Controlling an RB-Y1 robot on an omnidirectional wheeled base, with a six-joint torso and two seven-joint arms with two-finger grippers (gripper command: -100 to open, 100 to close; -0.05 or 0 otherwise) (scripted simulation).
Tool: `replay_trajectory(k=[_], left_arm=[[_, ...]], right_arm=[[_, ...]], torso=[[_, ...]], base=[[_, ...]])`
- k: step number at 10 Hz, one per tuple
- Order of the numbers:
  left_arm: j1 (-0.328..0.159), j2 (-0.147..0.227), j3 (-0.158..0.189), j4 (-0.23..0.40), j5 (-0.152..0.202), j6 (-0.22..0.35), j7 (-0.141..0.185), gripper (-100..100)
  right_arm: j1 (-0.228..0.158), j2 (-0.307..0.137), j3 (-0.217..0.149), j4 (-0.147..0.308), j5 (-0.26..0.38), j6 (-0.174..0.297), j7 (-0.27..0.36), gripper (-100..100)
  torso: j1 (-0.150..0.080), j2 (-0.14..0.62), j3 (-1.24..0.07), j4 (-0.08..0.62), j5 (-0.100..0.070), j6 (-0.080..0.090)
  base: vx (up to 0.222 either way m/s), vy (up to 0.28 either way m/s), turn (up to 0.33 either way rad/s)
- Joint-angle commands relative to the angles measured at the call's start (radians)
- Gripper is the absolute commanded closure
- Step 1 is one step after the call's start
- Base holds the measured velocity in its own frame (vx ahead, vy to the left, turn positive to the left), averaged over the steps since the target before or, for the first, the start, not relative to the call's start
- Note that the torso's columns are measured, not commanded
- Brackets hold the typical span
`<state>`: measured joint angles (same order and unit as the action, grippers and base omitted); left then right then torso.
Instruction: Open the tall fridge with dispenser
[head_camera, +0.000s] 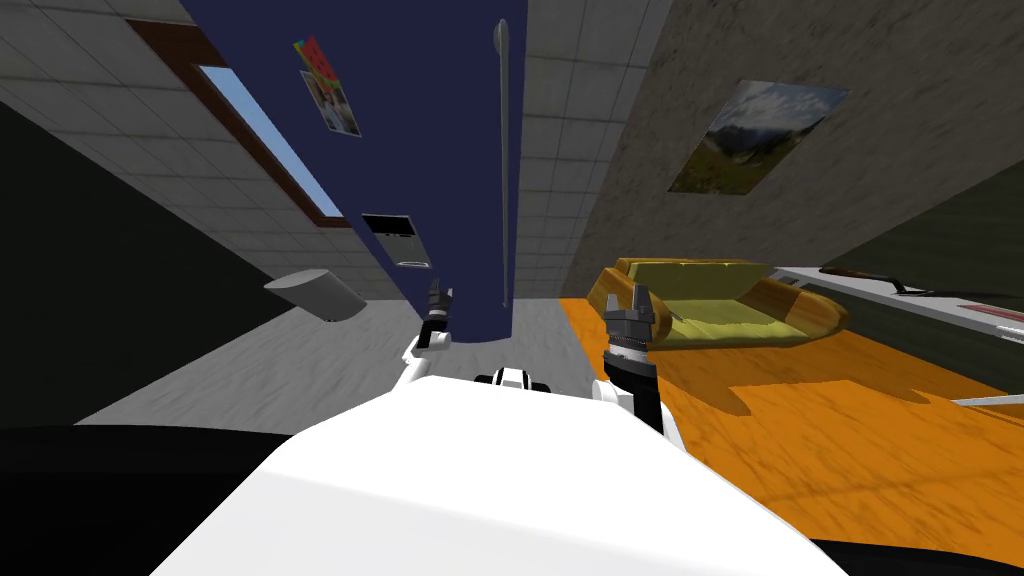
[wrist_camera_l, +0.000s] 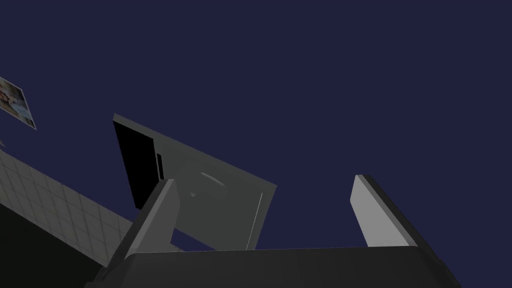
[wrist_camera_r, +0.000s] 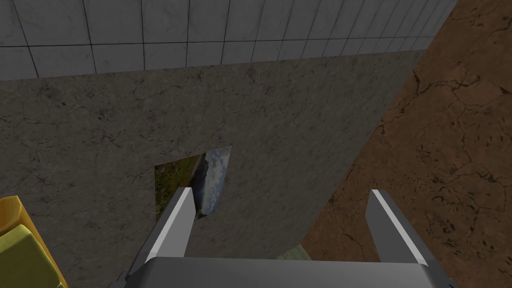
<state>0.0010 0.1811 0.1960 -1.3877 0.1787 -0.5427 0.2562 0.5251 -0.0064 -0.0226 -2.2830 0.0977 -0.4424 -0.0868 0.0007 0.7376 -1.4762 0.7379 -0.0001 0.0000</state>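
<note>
The tall dark navy fridge (head_camera: 440, 150) stands straight ahead, close to me. A grey dispenser panel (head_camera: 396, 240) is set into its front, and a long thin grey handle (head_camera: 503, 160) runs down its right side. My left gripper (head_camera: 440, 298) is raised in front of the fridge's lower part, below the dispenser. In the left wrist view the gripper (wrist_camera_l: 266, 180) is open and holds nothing. Beyond it are the navy door (wrist_camera_l: 325, 90) and the dispenser (wrist_camera_l: 210, 200), apart from the fingers. My right gripper (head_camera: 638, 300) is raised to the right of the fridge, open (wrist_camera_r: 282, 191) and empty.
A grey cylindrical bin (head_camera: 315, 292) stands on the floor left of the fridge. A yellow-green sofa with a wooden frame (head_camera: 710, 300) sits to the right on the orange floor. A counter edge (head_camera: 900, 290) runs along the far right. A photo (head_camera: 330, 90) is stuck on the fridge.
</note>
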Motion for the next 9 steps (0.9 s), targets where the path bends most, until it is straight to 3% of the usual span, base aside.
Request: replay_trajectory(k=[1,4,9], left_arm=[[-0.039,-0.004,0.008,0.083,0.014,-0.013,0.006,-100],[-0.107,-0.014,0.024,0.193,0.04,-0.031,0.017,-100],[-0.175,-0.026,0.038,0.339,0.064,-0.047,0.027,-100]], right_arm=[[0.0,0.0,0.0,0.0,0.0,0.0,0.0,0],[0.0,0.0,0.0,0.0,0.0,0.0,0.0,0],[0.0,0.0,0.0,0.0,0.0,0.0,0.0,0]], torso=[[-0.002,-0.002,-0.001,0.0,0.0,0.0],[0.001,0.002,0.001,0.0,0.001,0.0],[-0.002,0.001,0.0,0.0,0.0,0.0]], base=[[0.064,-0.12,0.032],[0.045,-0.113,0.048],[0.047,-0.128,0.041]])
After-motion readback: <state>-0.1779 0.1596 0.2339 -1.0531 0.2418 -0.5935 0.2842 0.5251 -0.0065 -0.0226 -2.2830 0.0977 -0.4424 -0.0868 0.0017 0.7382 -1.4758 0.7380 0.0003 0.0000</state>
